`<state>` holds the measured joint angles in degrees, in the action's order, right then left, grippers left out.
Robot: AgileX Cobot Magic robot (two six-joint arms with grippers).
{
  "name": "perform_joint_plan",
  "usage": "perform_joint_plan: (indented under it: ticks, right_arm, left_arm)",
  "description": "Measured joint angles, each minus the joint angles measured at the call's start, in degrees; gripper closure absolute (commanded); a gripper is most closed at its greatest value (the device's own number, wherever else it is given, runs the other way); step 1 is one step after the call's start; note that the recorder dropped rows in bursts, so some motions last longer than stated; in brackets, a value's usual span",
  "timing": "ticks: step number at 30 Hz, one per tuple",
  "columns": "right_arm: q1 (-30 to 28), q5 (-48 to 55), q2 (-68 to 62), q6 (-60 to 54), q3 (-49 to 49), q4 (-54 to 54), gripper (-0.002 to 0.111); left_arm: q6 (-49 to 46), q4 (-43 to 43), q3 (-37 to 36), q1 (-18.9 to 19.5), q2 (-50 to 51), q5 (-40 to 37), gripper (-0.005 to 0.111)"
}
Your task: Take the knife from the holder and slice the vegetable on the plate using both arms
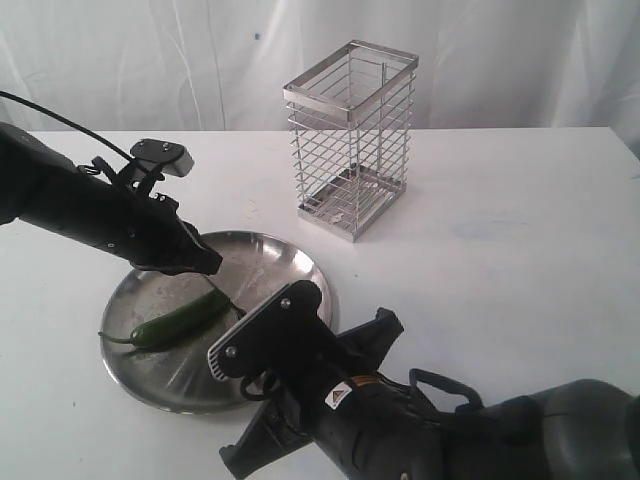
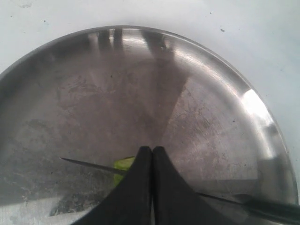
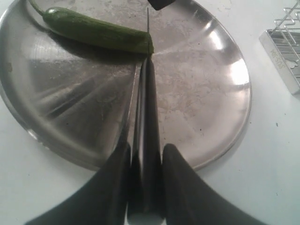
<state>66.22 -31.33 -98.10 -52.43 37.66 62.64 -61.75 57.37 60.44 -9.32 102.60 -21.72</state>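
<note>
One vegetable (image 3: 98, 33) lies in one plate (image 3: 206, 108). Right tool (image 3: 146, 154) clamps the knife (image 3: 149, 93); left tool (image 2: 152, 154) is closed, empty. Holder (image 1: 352, 140) empty.

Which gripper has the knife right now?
The right gripper, lower in the exterior view, is shut on the knife. The left gripper is shut at the chili without it.

On the desk (image 1: 520, 250), the plate (image 1: 290, 260) lies at seven o'clock, the vegetable (image 1: 180, 320) on it; the holder (image 1: 352, 140) stands toward twelve.
</note>
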Motion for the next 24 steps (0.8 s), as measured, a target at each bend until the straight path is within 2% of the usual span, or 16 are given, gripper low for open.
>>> perform_joint_plan:
  ticks: [24]
  right_arm:
    - [0.0, 1.2, 0.0, -0.1, 0.4, 0.0, 0.108]
  left_arm:
    - [0.0, -2.8, 0.0, 0.0, 1.2, -0.8, 0.107]
